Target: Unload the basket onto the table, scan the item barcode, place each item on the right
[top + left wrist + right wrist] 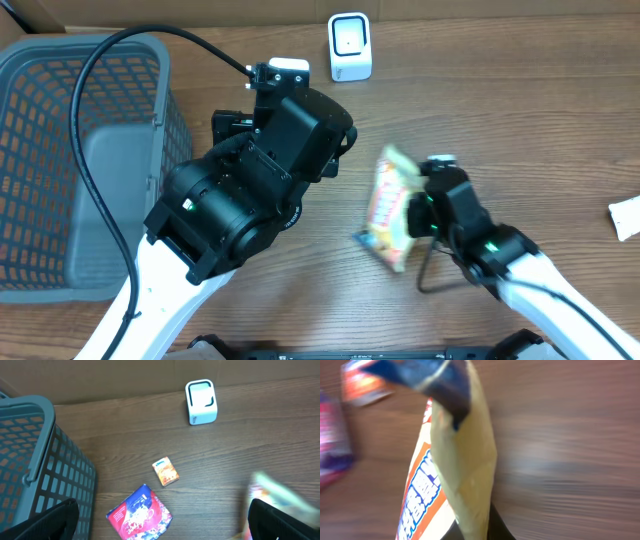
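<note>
Well short of the scanner (349, 46), on its near side and a touch to the right, the snack bag (388, 205) looks lifted off the table (530, 120), pinched tight in the right gripper (422, 208)! The bag's long axis runs roughly toward the scanner. The left gripper (161, 525) gapes wide, holding nothing, also short of the scanner. The right arm owns this one, and is about to set the bag back down. Which face bears the barcode? Can't tell.

Glossy snack bag (390, 205), matt wood-grain table (520, 120)
</note>
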Controlling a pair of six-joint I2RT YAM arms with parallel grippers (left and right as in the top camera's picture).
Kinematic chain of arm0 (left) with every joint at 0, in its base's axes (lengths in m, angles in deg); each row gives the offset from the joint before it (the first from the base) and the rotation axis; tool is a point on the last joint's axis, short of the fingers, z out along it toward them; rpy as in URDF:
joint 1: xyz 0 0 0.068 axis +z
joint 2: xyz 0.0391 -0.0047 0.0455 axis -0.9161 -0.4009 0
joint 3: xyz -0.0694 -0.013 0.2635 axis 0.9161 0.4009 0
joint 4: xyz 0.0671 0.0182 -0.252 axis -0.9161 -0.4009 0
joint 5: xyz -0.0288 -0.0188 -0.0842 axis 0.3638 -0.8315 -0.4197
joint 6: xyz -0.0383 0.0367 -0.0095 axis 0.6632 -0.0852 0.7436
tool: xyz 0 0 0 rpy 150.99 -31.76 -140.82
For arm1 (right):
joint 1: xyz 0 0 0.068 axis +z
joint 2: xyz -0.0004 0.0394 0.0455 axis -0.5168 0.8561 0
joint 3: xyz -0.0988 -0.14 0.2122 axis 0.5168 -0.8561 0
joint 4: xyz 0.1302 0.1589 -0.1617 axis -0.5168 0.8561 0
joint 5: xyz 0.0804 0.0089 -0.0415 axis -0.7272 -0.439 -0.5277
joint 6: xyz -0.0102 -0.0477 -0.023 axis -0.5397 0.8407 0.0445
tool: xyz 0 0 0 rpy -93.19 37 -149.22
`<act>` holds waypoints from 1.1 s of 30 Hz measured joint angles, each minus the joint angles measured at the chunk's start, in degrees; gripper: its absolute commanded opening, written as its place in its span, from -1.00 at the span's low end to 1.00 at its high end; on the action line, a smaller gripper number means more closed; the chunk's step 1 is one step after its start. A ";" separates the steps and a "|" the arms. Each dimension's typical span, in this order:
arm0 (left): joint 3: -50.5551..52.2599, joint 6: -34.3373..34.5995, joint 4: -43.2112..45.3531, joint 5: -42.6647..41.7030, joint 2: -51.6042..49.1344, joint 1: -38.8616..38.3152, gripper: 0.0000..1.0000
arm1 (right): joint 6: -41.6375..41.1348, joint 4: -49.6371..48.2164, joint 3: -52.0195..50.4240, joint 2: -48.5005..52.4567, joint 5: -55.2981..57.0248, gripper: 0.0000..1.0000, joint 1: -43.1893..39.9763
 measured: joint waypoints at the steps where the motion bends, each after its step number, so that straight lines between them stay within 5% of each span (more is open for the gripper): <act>1: 0.00 0.00 0.00 0.00 0.00 0.00 0.99 | 0.79 1.49 0.00 -1.70 3.96 -0.92 0.00; 11: 0.00 0.00 0.00 0.00 0.00 0.00 1.00 | 5.22 3.21 0.00 -1.29 39.12 -0.92 -0.09; 18: 0.00 0.00 0.00 0.00 0.00 0.00 0.99 | 9.66 2.34 0.00 10.29 45.99 -0.92 2.84; 25: 0.00 0.00 0.00 0.00 0.00 0.00 1.00 | 15.30 1.42 0.04 19.32 42.49 -0.92 22.12; 26: 0.00 0.00 0.00 0.00 0.00 0.00 1.00 | 15.10 0.83 0.04 19.76 41.68 -0.86 24.37; 27: 0.00 0.00 0.00 0.00 0.00 0.00 1.00 | 14.69 -0.07 0.09 20.17 40.57 -0.56 27.34; 28: 0.00 0.00 0.00 0.00 0.00 0.00 1.00 | 13.97 -1.53 0.15 20.41 38.86 -0.03 30.32; 29: 0.00 0.00 0.00 0.00 0.00 0.00 0.99 | 12.52 -3.28 0.33 20.44 36.41 0.79 32.98; 30: 0.00 0.00 0.00 0.00 0.00 0.00 1.00 | 11.23 -4.52 0.44 20.44 34.60 1.00 34.56; 33: 0.00 0.00 0.00 0.00 0.00 0.00 1.00 | 5.35 -6.75 0.96 20.44 27.41 1.00 38.16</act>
